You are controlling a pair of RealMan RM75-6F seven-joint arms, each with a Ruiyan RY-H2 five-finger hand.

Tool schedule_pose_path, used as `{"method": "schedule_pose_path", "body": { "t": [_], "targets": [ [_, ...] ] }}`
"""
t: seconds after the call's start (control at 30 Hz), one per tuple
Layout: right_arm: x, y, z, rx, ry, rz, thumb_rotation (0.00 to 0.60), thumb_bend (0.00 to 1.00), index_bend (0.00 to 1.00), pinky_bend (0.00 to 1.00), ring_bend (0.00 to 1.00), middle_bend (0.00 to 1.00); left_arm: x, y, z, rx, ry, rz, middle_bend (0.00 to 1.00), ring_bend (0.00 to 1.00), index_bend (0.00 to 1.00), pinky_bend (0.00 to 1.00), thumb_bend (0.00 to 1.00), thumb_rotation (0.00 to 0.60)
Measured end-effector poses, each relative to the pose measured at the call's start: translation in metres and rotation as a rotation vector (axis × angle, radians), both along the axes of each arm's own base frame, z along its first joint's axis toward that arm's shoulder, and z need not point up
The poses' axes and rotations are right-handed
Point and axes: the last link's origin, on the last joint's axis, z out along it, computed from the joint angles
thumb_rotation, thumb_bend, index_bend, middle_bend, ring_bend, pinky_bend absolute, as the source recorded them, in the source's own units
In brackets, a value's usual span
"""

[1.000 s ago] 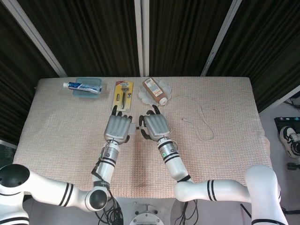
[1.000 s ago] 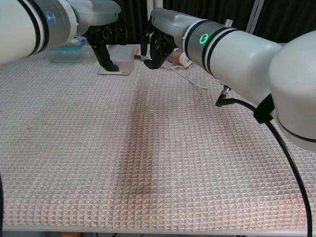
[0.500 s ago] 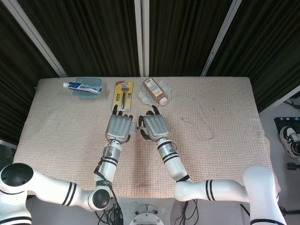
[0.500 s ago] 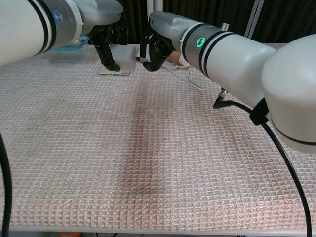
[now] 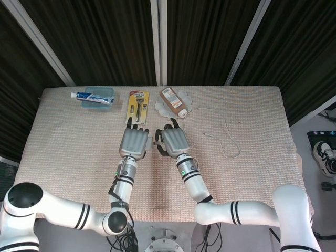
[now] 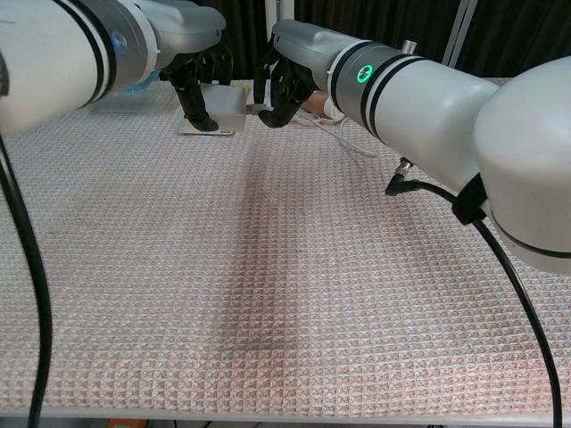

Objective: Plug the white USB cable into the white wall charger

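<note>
My two hands hang knuckles-up side by side over the middle of the table. A small white piece (image 5: 154,140), apparently the white wall charger, shows in the narrow gap between them. My left hand (image 5: 133,143) has its dark fingers curled down at that gap, and its palm is hidden. My right hand (image 5: 175,142) pinches a white plug end (image 6: 259,107). The white USB cable (image 5: 229,137) trails from it to the right in a loop, and its free end (image 5: 208,135) lies on the cloth. In the chest view both hands (image 6: 198,82) (image 6: 282,82) sit close together at the far side.
A yellow razor pack (image 5: 138,105) lies just beyond the left hand. Beyond the right hand, a brown bottle (image 5: 173,102) rests on a white plate (image 5: 186,98). A toothpaste tube (image 5: 91,96) lies in a blue tray at the far left. The woven mat (image 6: 268,285) covers the table.
The left hand has edged slightly right, narrowing the gap to the right hand. The right hand and the cable have barely moved.
</note>
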Motion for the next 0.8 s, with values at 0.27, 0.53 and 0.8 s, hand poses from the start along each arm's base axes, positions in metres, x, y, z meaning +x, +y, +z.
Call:
{"method": "schedule_pose_path", "body": {
  "t": [0.27,0.53,0.8],
  "targets": [
    [-0.0011,0.0002,-0.0029,0.014,-0.024,-0.009,0.600,0.45,0.64,0.00,0.24,0.53,0.0013,0.0015,-0.0014,-0.006,-0.014,0.006,0.43,0.22,0.46,0.00,0.24,0.600],
    [-0.0027,-0.0002,-0.0051,0.036,-0.074,-0.031,0.600,0.46,0.64,0.00,0.24,0.53,0.0030,0.0020,0.0000,-0.004,-0.036,0.004,0.43,0.22,0.46,0.01,0.23,0.600],
    [-0.0021,-0.0007,-0.0056,0.050,-0.125,-0.047,0.600,0.46,0.64,0.00,0.24,0.53,0.0051,0.0010,-0.0017,-0.013,-0.049,0.001,0.43,0.22,0.46,0.02,0.23,0.600]
  ]
}}
